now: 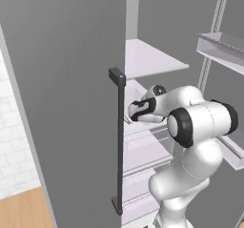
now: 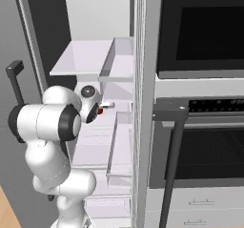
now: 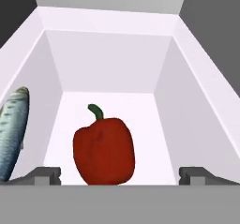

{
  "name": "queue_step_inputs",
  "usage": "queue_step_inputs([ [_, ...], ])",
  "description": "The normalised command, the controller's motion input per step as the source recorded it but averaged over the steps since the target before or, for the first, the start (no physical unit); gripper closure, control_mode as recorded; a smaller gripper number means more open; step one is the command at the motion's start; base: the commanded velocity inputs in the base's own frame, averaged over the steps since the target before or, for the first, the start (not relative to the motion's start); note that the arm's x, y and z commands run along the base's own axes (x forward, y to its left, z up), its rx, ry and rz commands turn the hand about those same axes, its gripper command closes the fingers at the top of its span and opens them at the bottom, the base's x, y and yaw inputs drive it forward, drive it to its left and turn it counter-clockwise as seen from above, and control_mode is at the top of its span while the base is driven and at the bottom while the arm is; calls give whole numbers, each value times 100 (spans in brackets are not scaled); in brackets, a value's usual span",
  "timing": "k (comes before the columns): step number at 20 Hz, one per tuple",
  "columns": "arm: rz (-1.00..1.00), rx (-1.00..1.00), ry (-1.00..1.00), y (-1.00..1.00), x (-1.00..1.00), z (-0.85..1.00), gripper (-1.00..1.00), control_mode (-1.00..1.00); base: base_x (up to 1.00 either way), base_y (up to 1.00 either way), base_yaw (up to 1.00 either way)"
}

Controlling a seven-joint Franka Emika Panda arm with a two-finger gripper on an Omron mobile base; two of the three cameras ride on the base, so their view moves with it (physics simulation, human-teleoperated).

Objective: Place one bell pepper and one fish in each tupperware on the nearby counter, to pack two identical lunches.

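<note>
A glossy red bell pepper (image 3: 104,151) with a green stem stands on the white floor of a fridge compartment (image 3: 108,63), close in front of the hand. A silvery-grey fish (image 3: 12,130) lies along the compartment's left wall, partly cut off by the picture's edge. My gripper (image 3: 121,176) is open, its two dark fingertips (image 3: 47,175) standing wide on either side of the pepper and not touching it. The arm reaches into the open fridge, hand (image 1: 145,108) at mid-shelf height. The tupperwares and the counter are out of view.
The open fridge door (image 1: 66,103) with its dark vertical handle (image 1: 117,141) stands left of the arm. White shelves (image 1: 152,57) lie above and below the hand, with door bins (image 1: 224,46) to the right. A wall oven (image 2: 200,31) adjoins the fridge.
</note>
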Motion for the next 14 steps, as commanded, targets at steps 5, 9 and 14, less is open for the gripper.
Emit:
queue_step_inputs([
  [5, 0, 0, 1, 0, 23, -15, -100, -100, 0, 0, 0],
  [9, 0, 0, 0, 0, 23, -19, -100, -100, 0, 0, 0],
  [14, 0, 0, 3, 0, 3, -39, 100, -100, 0, 0, 0],
])
